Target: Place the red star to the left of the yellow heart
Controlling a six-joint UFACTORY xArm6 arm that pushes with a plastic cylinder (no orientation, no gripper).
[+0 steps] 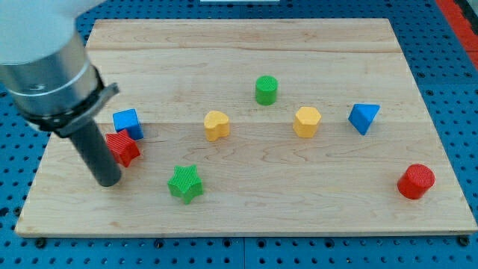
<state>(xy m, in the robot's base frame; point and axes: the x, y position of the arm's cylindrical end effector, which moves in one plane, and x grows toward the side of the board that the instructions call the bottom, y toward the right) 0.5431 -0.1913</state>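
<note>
Dark and straight, the rod ends in my tip (107, 181), which rests on the board at the view's left. It has no jaws, so it neither opens nor pinches. The red star (124, 149) lies just beside the tip, up and to the view's right, and seems to touch the rod. A blue cube (128, 123) sits directly above the star. The yellow heart (216, 125) lies farther right and slightly higher. The star is already on the heart's left, but apart, so a push rightward probably remains.
</note>
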